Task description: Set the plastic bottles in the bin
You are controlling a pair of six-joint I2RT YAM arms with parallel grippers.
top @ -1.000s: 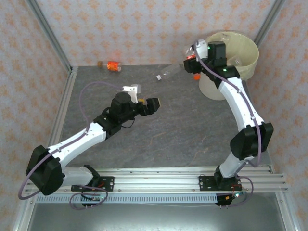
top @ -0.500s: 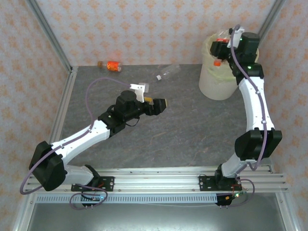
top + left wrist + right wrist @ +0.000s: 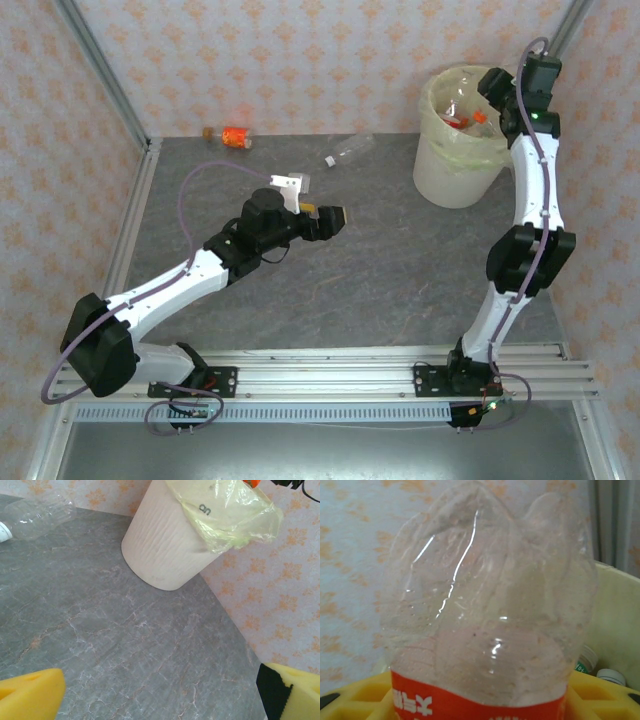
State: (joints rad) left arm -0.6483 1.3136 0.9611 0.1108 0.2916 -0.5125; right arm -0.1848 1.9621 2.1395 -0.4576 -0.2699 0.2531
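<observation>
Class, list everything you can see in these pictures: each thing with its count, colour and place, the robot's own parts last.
bin: one, cream, yellow-green lined, far right.
bottles in bin: several, clear, count unclear.
held bottle: one, clear, red label, over bin.
orange bottle: one, orange label, far left.
clear bottle: one, white cap, far middle.
table: one, grey.
left gripper: open, mid-table.
right gripper: letting go of held bottle.
</observation>
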